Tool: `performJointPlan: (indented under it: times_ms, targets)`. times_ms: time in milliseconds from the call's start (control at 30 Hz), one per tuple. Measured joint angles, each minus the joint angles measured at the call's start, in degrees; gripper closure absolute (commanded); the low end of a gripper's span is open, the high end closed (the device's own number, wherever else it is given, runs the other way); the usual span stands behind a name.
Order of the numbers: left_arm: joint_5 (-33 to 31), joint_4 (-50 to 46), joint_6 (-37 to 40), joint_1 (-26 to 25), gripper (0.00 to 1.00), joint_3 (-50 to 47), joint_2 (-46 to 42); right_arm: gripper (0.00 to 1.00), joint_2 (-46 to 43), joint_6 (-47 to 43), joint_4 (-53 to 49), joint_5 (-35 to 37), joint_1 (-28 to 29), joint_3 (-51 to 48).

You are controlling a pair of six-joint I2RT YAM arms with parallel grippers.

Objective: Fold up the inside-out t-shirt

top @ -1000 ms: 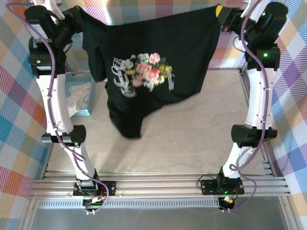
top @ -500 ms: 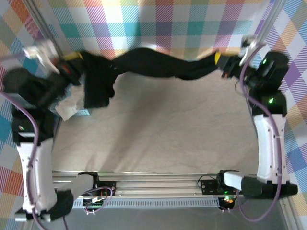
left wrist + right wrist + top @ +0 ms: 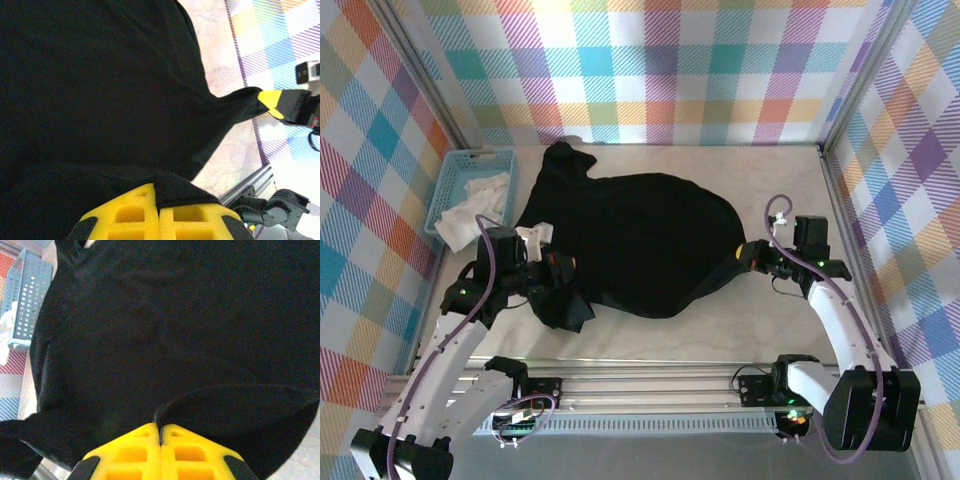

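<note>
the left gripper (image 3: 558, 272) is clenched on the near-left edge of the t-shirt (image 3: 640, 235). in the left wrist view its 2 yellow fingers (image 3: 125, 217) meet with a fold of black cloth pinched between them. the right gripper (image 3: 748, 256) is likewise clamped on the shirt's right edge, and in the right wrist view its yellow fingers (image 3: 190, 452) press together with the hem nipped in the seam between them.

both arms are folded low over the near half of the table (image 3: 780, 190). the left forearm angles in from the left and the right forearm from the right, so the 2 wrists point toward each other across the cloth.

the t-shirt lies on the table between the 2 grippers, spread in a rough oval, its upper face plain black. its right side is drawn to a point at the right gripper. at the near-left corner the cloth bunches into a lump by the left gripper. a narrower part reaches toward the far left, ending just beside a light-blue basket (image 3: 450, 172) that holds a white cloth (image 3: 470, 200).
</note>
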Motion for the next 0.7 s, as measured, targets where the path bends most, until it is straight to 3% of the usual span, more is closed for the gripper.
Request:
performJointPlan:
  times_ms: [133,367,700]
  targets:
    - [-3.8,-2.6,2.2,-0.1,1.0,8.0,-0.2,1.0,-5.4,-1.0,-2.3,2.1,0.0,6.8]
    - [-15.7,-3.3,9.1,-0.3,1.0,34.5,-3.6,1.0,-15.0,-3.3,-4.9,5.3,0.0,30.1]
    - [-30.1,-2.4,16.9,-0.3,1.0,64.6,1.7,1.0,-14.1,-4.4,-8.2,5.9,0.0,56.1]
